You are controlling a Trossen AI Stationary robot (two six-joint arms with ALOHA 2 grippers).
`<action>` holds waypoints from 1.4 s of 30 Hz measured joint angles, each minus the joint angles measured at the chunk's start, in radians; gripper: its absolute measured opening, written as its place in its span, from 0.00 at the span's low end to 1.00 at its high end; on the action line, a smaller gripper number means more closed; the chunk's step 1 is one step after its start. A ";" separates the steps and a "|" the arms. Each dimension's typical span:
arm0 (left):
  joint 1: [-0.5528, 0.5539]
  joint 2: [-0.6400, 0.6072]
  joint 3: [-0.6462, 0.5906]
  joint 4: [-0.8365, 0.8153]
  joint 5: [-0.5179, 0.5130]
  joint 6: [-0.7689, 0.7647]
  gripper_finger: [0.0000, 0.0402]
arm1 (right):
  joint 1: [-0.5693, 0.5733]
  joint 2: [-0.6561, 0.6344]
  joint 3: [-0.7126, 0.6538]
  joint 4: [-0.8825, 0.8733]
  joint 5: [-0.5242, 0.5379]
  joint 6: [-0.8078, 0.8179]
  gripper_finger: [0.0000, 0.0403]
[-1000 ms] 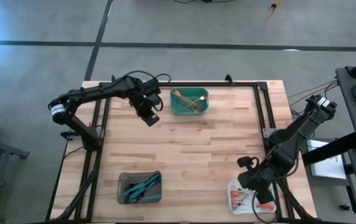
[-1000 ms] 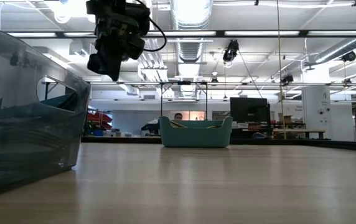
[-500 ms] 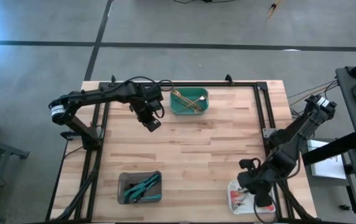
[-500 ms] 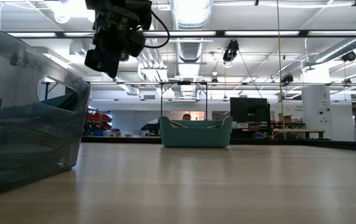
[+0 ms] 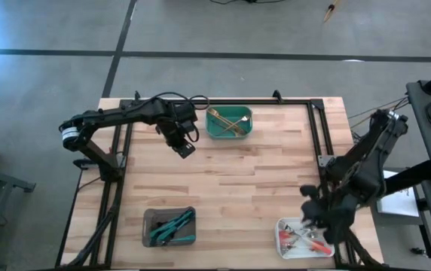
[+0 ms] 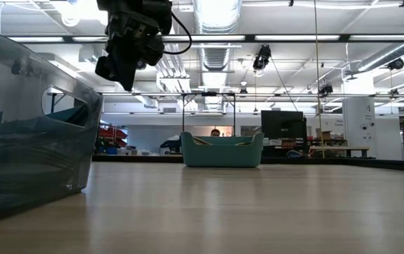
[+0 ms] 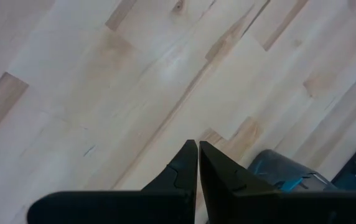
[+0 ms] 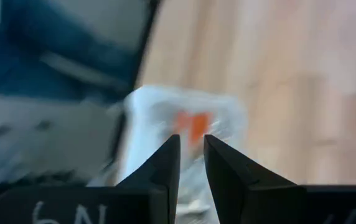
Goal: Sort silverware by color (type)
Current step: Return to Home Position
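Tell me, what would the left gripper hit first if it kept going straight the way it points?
Probably the bare wooden table. The left gripper, jaws shut, points down at open boards with nothing between; how far off is unclear.

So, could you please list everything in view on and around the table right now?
Table: one, light wood, under both arms.
Green tray: one, top middle of the high view.
Gold silverware: several, in the green tray.
Grey tray: one, bottom left of the high view.
Teal silverware: several, in the grey tray.
White tray: one, bottom right of the high view.
Orange silverware: several, in the white tray.
Person: one, far behind the table.
Left tool: dark, shut, above bare table beside the green tray.
Right tool: dark, open, above the white tray.
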 joint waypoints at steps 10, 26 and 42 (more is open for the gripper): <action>-0.043 -0.011 0.000 0.000 -0.001 0.037 0.00 | -0.003 -0.316 -0.342 0.347 0.360 -0.039 0.16; -0.050 -0.064 0.000 0.005 -0.001 0.050 0.00 | -0.367 -0.492 -0.956 1.383 0.240 -0.248 0.16; -0.050 -0.065 0.000 0.016 -0.001 0.060 0.00 | -1.033 -0.493 -0.995 1.395 -0.086 -0.339 0.16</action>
